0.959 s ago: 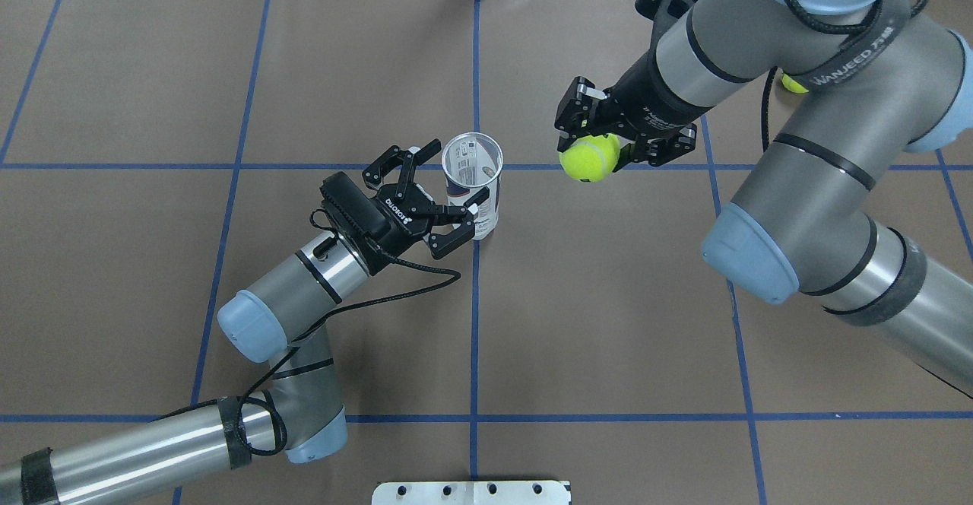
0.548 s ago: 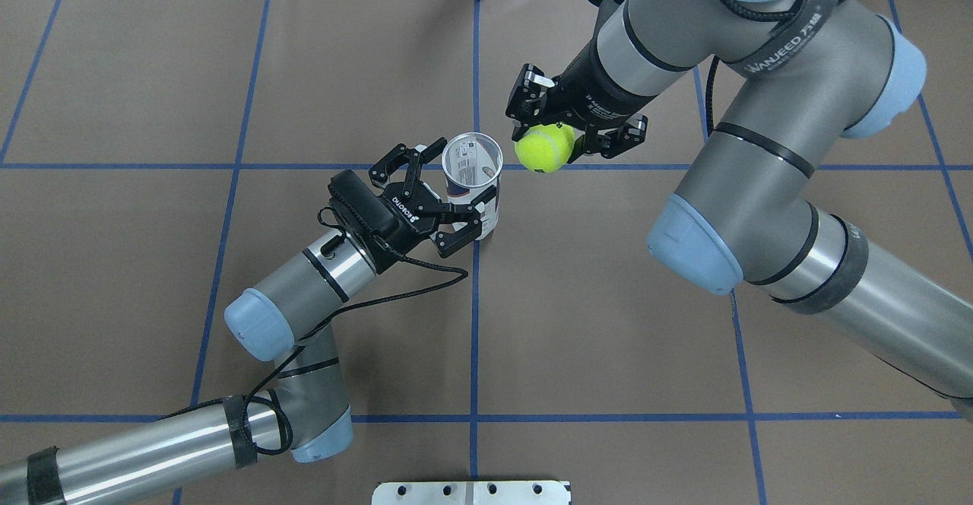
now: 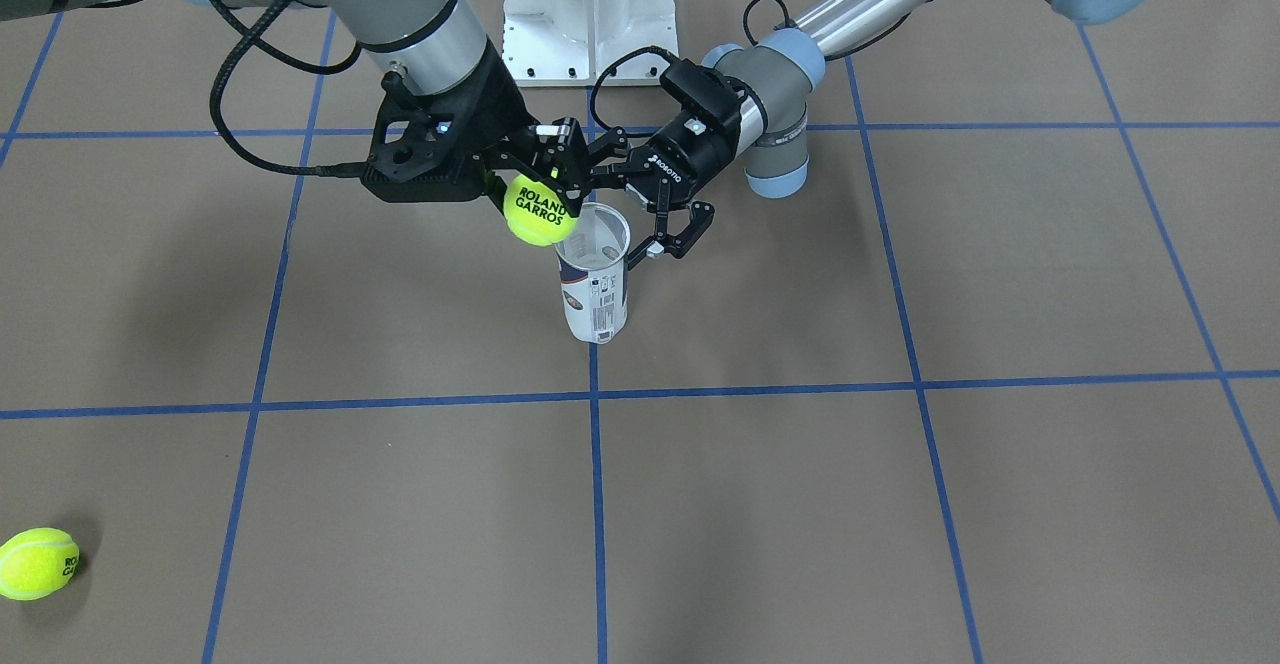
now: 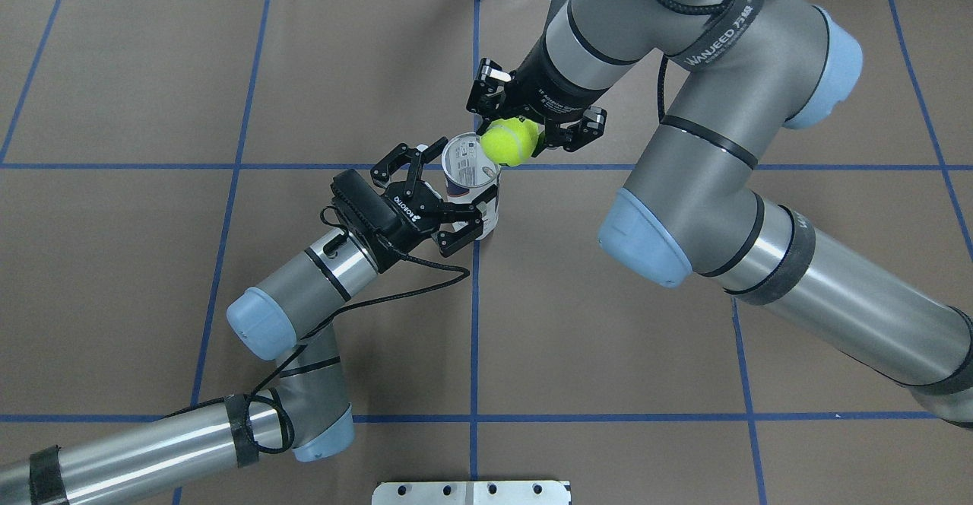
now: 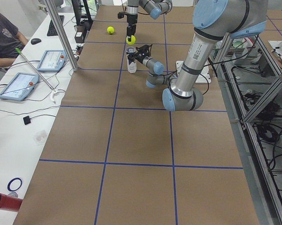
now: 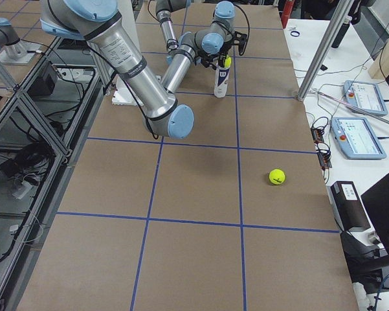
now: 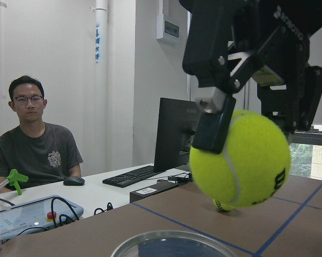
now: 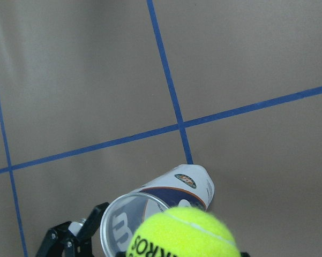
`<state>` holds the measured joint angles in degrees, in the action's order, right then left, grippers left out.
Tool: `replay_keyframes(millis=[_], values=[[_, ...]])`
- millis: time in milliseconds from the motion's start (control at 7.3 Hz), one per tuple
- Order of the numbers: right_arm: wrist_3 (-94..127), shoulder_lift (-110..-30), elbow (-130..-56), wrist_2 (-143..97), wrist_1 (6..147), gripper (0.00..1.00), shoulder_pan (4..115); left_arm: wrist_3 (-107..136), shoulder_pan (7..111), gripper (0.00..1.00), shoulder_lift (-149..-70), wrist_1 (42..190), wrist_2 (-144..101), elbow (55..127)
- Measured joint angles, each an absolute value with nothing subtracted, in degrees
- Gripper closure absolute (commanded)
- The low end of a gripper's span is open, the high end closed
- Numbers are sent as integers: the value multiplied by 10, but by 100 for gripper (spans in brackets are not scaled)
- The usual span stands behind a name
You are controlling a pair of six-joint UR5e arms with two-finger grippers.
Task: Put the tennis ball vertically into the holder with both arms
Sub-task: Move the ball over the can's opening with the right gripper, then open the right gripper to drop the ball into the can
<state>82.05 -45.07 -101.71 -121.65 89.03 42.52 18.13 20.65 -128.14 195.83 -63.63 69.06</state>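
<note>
- I see the holder (image 4: 473, 185) upright at table centre, mouth open, nothing inside it.
- My left gripper (image 4: 445, 204) is spread around the holder, not clamped.
- My right gripper (image 4: 524, 126) grips a tennis ball (image 4: 508, 142) just above the rim's right edge.

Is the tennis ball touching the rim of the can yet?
Apart. The left wrist view shows brown table between the tennis ball, held in the right pincer, and the can's rim below it.

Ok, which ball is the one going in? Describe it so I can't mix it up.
Find the upright clear holder at the table's central blue-tape crossing. The tennis ball hangs just above its open rim, gripped in the right tool. Unlike the other ball lying loose on the table, this one is off the table.
</note>
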Motion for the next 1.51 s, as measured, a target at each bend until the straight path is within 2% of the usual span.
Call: replay_keyframes(millis=[1096, 1232, 1506], values=[[827, -417, -978, -1189, 890, 99, 400, 182, 207, 2, -1282, 1958, -636, 688], [827, -417, -978, -1188, 890, 99, 400, 182, 207, 10, -1282, 1958, -636, 688], [827, -416, -979, -1189, 890, 99, 400, 181, 209, 14, -1282, 1959, -636, 688]])
